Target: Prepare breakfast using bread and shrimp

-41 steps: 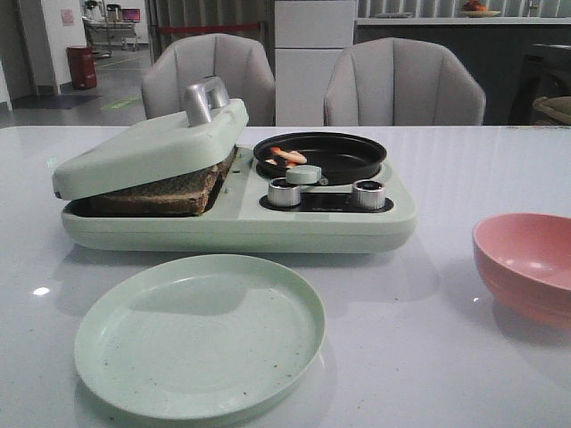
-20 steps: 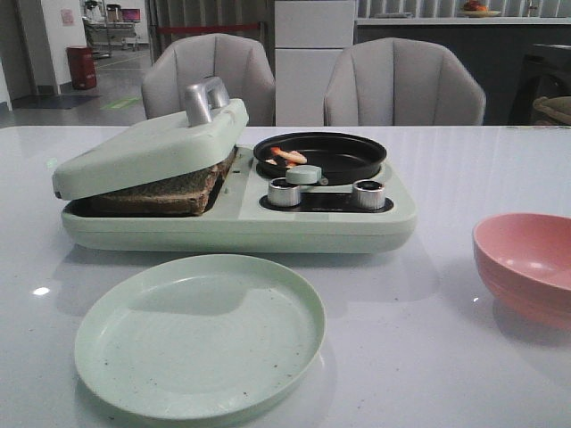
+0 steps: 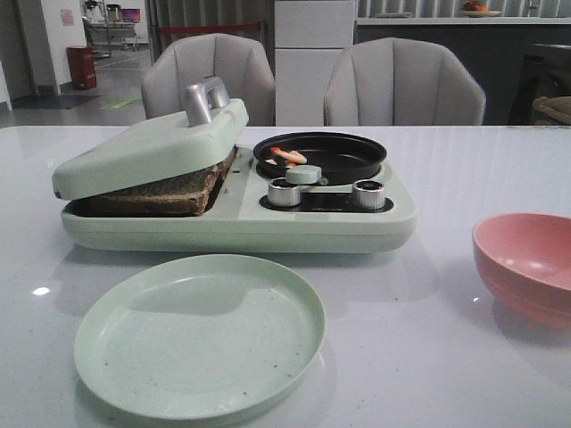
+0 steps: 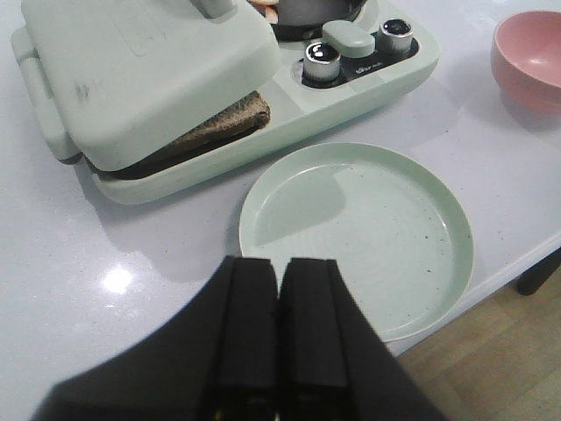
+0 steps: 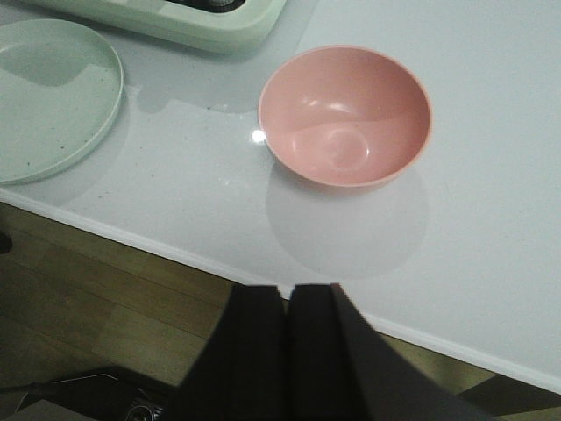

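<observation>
While the bread (image 3: 165, 189) sits clamped under the tilted lid (image 3: 147, 147) of the pale green appliance (image 3: 268, 223), only its dark crust edge shows along the open side, which faces the robot and the round pan. The slices lie flat, stacked, their exposed edge running roughly across the table in the front view. The shrimp (image 3: 287, 157) rest in the black pan (image 3: 321, 153) at the appliance's far right half, behind the two silver knobs (image 3: 284, 192).

Left gripper (image 4: 279, 289): fingers pressed together, nothing between them, hanging back over the near table edge with the green plate (image 4: 421, 263) just ahead and the lid beyond it. Right gripper (image 5: 285, 307): fingers likewise pressed together, empty, off the near edge of the table with the pink bowl (image 5: 346, 114) ahead.

Judgement: the bread lies forward and to the left, so the left arm is the nearer one. The lid's silver handle (image 3: 203, 100) must be raised before the slices can be reached. The shrimp lie nearer the middle, with the right arm slightly better placed.
</observation>
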Available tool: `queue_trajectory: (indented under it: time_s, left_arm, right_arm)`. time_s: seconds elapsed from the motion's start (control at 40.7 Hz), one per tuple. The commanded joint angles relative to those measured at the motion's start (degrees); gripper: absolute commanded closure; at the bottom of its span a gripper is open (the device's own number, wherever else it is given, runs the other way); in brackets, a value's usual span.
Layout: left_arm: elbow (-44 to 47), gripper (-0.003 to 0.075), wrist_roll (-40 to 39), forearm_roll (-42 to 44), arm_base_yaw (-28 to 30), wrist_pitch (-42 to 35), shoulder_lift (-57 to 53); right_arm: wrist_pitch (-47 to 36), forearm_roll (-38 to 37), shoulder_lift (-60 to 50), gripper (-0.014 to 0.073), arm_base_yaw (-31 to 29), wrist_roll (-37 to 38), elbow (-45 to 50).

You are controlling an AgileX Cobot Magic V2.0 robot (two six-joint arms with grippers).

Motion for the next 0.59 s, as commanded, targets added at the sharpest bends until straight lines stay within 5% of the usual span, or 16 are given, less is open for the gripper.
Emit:
queue_trajectory:
  time_s: [0.0, 0.221, 0.565]
  left_arm:
    - [-1.55, 0.0620, -0.75, -0.16, -0.05, -4.57, 0.42]
    - [-1.44, 0.0620, -0.75, -0.52, 1.76, -4.57, -2.86]
    - [-1.44, 0.0620, -0.75, -0.52, 15.31, -4.57, -14.42]
  right_arm:
    - [-3.39, -0.42, 0.56, 0.0558, 0.01, -0.43, -1.39]
    - [-3.39, -0.42, 0.56, 0.0558, 0.01, -0.43, -1.39]
    - [-3.39, -0.42, 0.56, 0.0558, 0.01, -0.43, -1.39]
